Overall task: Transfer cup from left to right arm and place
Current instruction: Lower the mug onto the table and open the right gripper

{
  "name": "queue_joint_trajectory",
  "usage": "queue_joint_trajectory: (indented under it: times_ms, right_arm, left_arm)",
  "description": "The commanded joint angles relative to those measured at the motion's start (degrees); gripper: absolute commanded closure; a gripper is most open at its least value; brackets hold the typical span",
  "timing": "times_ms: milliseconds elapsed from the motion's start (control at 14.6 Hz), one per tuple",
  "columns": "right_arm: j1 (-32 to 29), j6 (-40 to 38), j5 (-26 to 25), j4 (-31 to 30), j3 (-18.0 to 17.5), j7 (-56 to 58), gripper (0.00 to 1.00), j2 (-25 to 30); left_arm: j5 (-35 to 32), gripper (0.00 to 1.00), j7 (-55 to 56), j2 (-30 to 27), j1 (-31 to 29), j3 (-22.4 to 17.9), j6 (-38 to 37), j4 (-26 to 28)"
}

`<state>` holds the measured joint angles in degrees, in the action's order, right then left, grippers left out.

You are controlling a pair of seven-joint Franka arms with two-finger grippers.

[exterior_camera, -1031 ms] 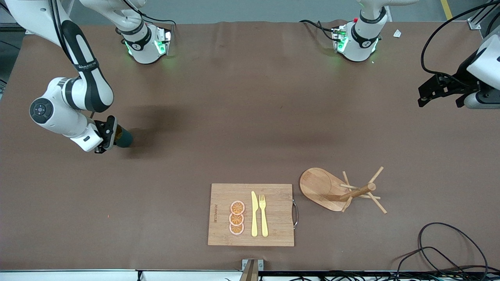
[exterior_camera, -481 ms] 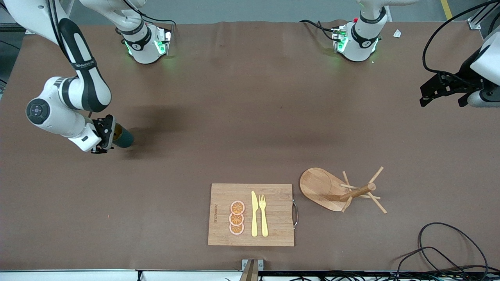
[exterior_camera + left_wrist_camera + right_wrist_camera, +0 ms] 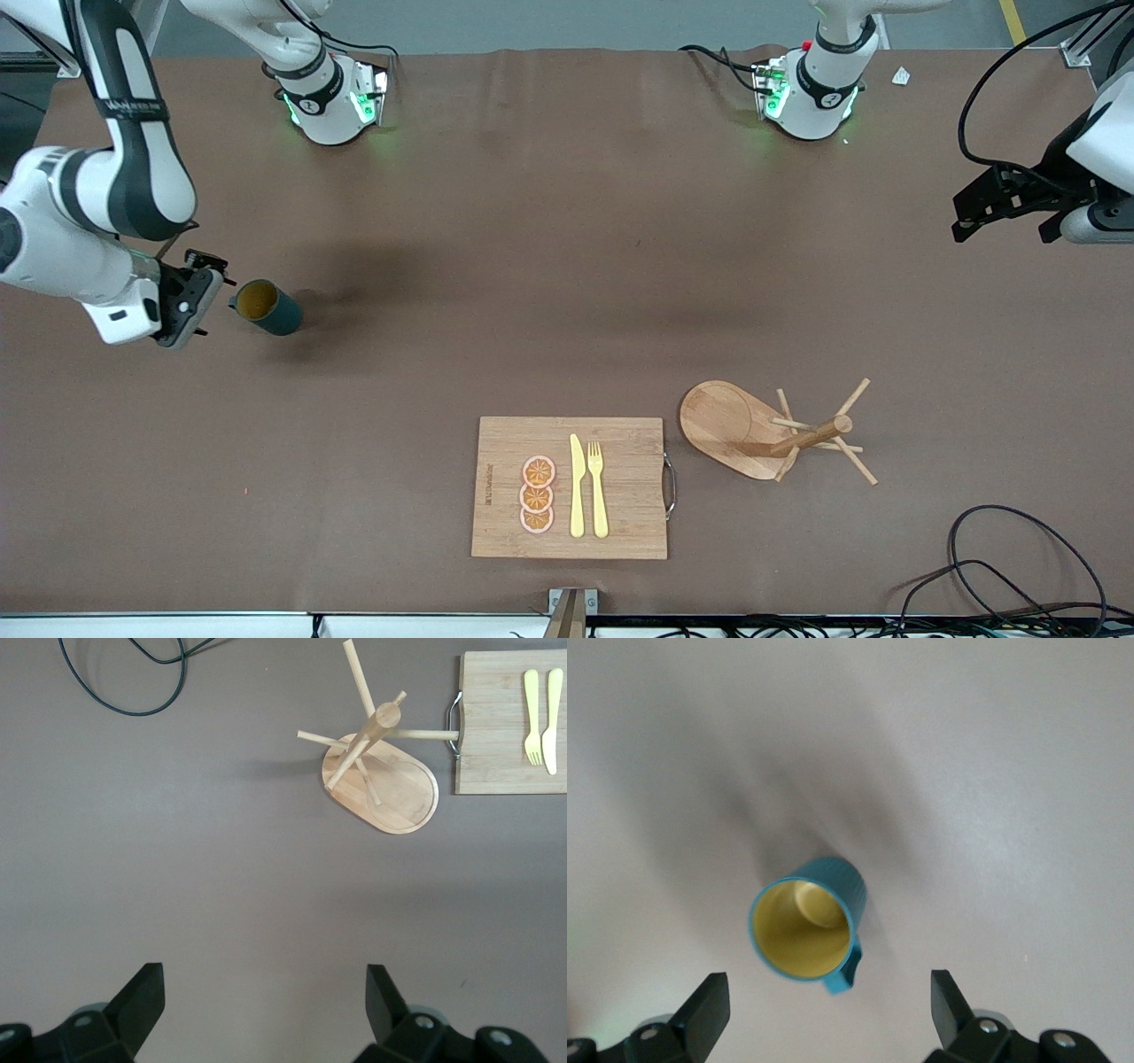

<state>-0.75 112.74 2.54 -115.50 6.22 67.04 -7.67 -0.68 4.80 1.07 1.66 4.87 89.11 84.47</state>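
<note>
The teal ribbed cup (image 3: 266, 307) stands on the brown table toward the right arm's end, mouth up, its mustard inside showing. In the right wrist view the cup (image 3: 806, 921) sits free, its handle pointing toward the gripper. My right gripper (image 3: 205, 301) is open and empty, apart from the cup and over the table beside it, toward the right arm's end; its jaws (image 3: 828, 1001) are spread wide with nothing between them. My left gripper (image 3: 999, 232) waits open and empty over the left arm's end of the table, and its wrist view (image 3: 264, 992) shows bare table between the jaws.
A wooden peg rack (image 3: 780, 432) stands near the front camera, beside a wooden cutting board (image 3: 571, 487) bearing orange slices, a yellow knife and a fork. Both show in the left wrist view (image 3: 381, 784) (image 3: 509, 726). Black cables (image 3: 1001, 567) lie at the table's corner.
My right gripper has opened, let go of the cup and risen nearly straight up. The cup stays where it was. The left arm has barely moved.
</note>
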Motion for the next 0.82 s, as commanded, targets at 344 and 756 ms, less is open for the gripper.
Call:
queue_joint_trajectory:
  times_ms: [344, 756]
  right_arm:
    - [-0.3, -17.0, 0.3, 15.1, -0.4, -26.1, 0.0, -0.1]
    - [0.4, -20.0, 0.3, 15.8, -0.6, -49.9, 0.0, 3.9]
  left_arm:
    - [-0.4, 0.0, 0.5, 0.2, 0.1, 0.1, -0.9, -1.1]
    - [-0.2, 0.0, -0.1, 0.2, 0.0, 0.1, -0.9, -1.1]
